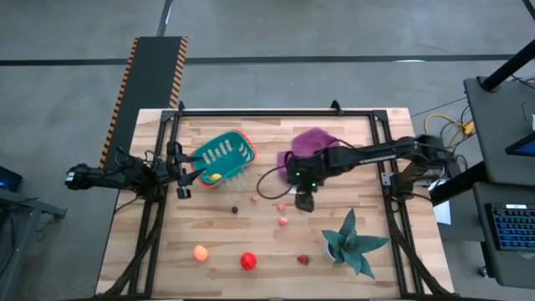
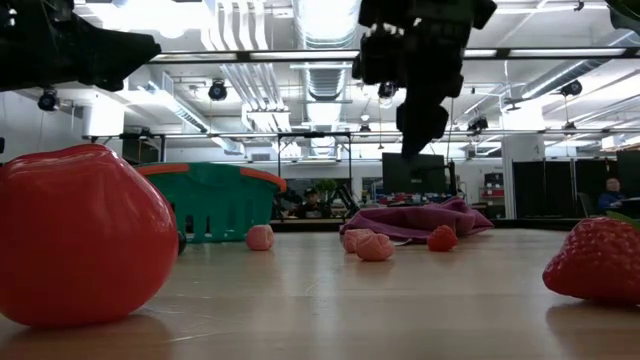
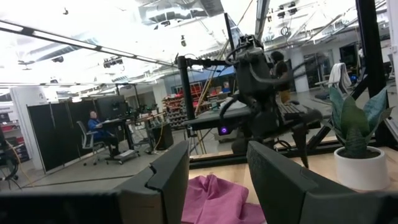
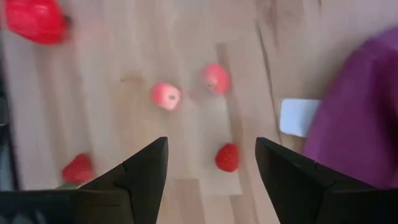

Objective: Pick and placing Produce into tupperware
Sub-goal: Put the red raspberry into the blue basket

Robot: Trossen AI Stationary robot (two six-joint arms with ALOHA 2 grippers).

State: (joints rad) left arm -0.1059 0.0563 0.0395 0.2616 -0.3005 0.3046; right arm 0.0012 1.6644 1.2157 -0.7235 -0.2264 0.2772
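Note:
The teal basket with the orange rim (image 1: 221, 156) stands far left on the table, a yellow piece (image 1: 216, 176) inside it. On the wood lie an orange ball (image 1: 200, 252), a red ball (image 1: 248, 261), a strawberry (image 1: 303, 259), pink bits (image 1: 281, 206) and a dark bit (image 1: 235, 210). My right gripper (image 1: 303, 201) hangs open above the table's middle, pointing down; a small red piece (image 4: 227, 157) lies below, between its fingers. My left gripper (image 1: 182, 180) is open beside the basket's near left corner, above the table.
A purple cloth (image 1: 311, 142) lies far of my right gripper, with a small white tag (image 4: 298, 117) beside it. A teal spiky plant in a white pot (image 1: 355, 242) stands near right. A black frame (image 1: 276, 113) rims the table. People sit in the room beyond.

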